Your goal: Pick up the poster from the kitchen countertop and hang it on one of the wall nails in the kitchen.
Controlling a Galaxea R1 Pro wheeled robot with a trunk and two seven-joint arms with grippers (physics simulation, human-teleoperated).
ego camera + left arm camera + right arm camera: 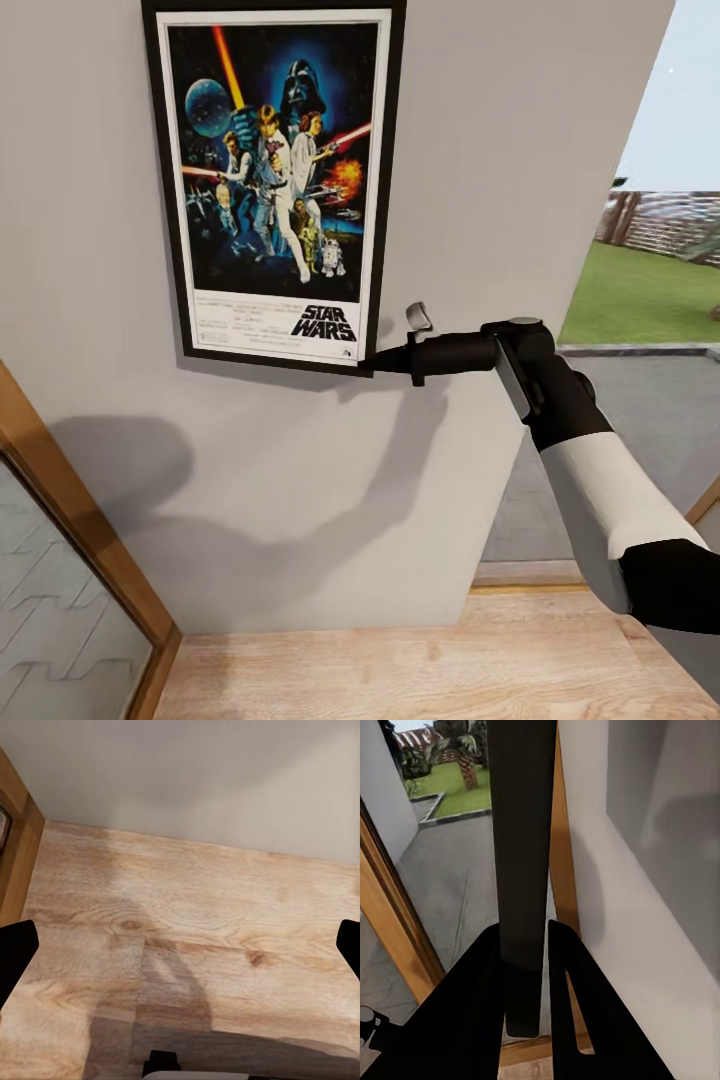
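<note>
The right gripper (378, 362) is clamping the poster (275, 180) at its lower corner, off the wall (500, 150); hanging step. Next: seat it on a nail, then release.

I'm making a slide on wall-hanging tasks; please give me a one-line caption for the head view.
Right pincer grips the poster by its lower right corner, holding it up in front of the grey wall.

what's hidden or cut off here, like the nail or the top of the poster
- Wall nail: no nail can be made out; in the head view the poster covers that patch of wall, and its top edge is cut off by the picture's edge.
- Right gripper: its fingertips are tiny at the poster's lower corner.
- Poster face: the right wrist view shows just the black frame edge-on.
</note>
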